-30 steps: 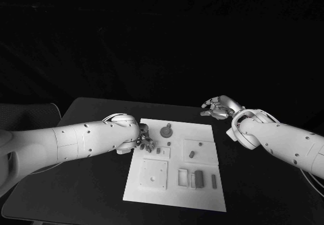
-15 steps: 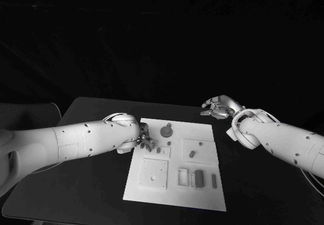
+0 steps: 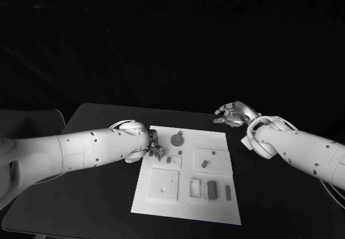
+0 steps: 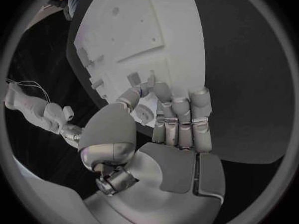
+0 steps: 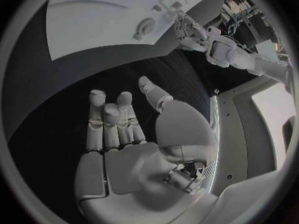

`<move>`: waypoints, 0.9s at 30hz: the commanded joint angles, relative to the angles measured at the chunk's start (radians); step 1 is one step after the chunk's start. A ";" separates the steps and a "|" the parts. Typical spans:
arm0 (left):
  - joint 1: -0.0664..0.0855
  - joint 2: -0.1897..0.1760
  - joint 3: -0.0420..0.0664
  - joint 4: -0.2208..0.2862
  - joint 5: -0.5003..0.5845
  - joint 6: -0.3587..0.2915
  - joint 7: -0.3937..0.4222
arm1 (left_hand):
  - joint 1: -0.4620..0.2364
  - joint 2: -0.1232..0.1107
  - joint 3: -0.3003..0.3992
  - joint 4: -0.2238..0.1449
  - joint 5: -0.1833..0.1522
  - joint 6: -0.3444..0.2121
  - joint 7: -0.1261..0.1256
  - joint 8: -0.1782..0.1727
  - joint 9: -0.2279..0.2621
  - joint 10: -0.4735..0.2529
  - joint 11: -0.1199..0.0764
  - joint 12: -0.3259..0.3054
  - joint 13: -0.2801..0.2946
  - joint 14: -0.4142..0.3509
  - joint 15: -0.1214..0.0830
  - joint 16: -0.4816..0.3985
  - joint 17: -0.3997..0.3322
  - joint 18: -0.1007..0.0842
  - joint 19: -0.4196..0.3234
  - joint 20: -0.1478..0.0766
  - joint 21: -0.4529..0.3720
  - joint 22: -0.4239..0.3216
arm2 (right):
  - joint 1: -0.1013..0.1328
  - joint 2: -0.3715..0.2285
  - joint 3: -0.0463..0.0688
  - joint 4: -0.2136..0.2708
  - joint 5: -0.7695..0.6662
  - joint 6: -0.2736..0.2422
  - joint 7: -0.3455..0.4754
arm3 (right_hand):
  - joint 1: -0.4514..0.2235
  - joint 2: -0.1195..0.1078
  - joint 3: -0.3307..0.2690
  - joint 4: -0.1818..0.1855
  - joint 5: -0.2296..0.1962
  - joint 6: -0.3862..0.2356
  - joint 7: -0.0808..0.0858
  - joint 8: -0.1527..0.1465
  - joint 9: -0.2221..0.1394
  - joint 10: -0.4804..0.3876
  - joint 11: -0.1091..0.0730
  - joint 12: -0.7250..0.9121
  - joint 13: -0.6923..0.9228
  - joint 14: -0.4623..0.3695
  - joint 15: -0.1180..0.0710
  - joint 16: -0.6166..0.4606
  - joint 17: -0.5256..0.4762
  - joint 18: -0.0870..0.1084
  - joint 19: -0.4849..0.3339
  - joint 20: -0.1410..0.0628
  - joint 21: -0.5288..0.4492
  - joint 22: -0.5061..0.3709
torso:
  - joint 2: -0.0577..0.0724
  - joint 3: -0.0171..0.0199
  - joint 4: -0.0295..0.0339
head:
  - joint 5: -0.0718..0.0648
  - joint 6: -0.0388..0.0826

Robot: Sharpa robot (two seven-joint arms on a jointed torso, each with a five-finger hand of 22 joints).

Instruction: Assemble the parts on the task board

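Leftward first, our left hand [image 3: 153,149] hovers at the task board's [image 3: 188,201] far-left edge, fingers bunched over a small part [image 4: 133,78], probably to pinch it; whether they already grasp it we cannot tell; further parts lie in the board's recesses, among them a round knob [image 3: 177,139] and a dark bar [image 3: 211,188]; our right hand [image 3: 231,113] waits off the board, released, fingers loosely spread, holding nothing.

The task board [image 3: 216,204] is white. The little parts [image 3: 211,188] on it are grey. The tabletop [image 3: 93,199] is black. Both arms are white, with silver fingers [image 4: 179,119].
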 commanded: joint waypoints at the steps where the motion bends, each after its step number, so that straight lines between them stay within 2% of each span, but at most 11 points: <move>1: 0.000 0.002 0.000 0.002 -0.008 0.013 -0.004 | 0.061 0.058 0.052 -0.060 0.006 0.008 -0.001 0.006 0.001 0.002 -0.005 0.004 0.001 0.015 -0.019 0.004 0.001 0.055 0.010 -0.005 0.006 0.021 | 0.000 0.000 0.000 0.002 -0.007 0.012 0.003 | -0.011 0.002 0.002 0.006 0.001 -0.014 0.021 0.005 -0.002 0.000 0.004 0.003 -0.001 0.006 -0.002 0.001 -0.001 0.016 0.000 -0.006 -0.005 0.005 | 0.000 -0.0002 0.0001 | 0.000 -0.001; 12: -0.001 0.002 0.000 0.009 -0.007 0.039 -0.002 | 0.059 0.058 0.051 -0.060 0.009 0.008 -0.002 0.010 0.002 0.001 -0.006 0.007 0.002 0.014 -0.019 0.006 0.002 0.054 0.009 -0.004 0.008 0.021 | 0.000 0.000 0.000 0.005 -0.007 0.016 0.002 | -0.011 0.002 0.002 0.006 0.001 -0.014 0.021 0.005 -0.002 0.000 0.004 0.003 -0.001 0.006 -0.002 0.001 -0.001 0.016 0.000 -0.007 -0.005 0.005 | 0.000 -0.0003 0.0002 | 0.000 -0.003; 27: -0.002 0.003 0.000 0.013 -0.008 0.026 -0.007 | 0.055 0.058 0.052 -0.060 0.029 0.008 -0.004 0.021 0.003 0.001 -0.008 0.018 0.006 0.014 -0.021 0.014 0.007 0.054 0.009 -0.005 0.016 0.021 | 0.000 0.000 0.000 0.005 -0.007 0.016 0.002 | -0.012 0.002 0.002 0.005 0.001 -0.014 0.022 0.005 -0.002 -0.001 0.004 0.003 -0.001 0.006 -0.002 0.001 -0.001 0.016 0.000 -0.007 -0.005 0.005 | 0.000 -0.0002 0.0003 | 0.000 -0.004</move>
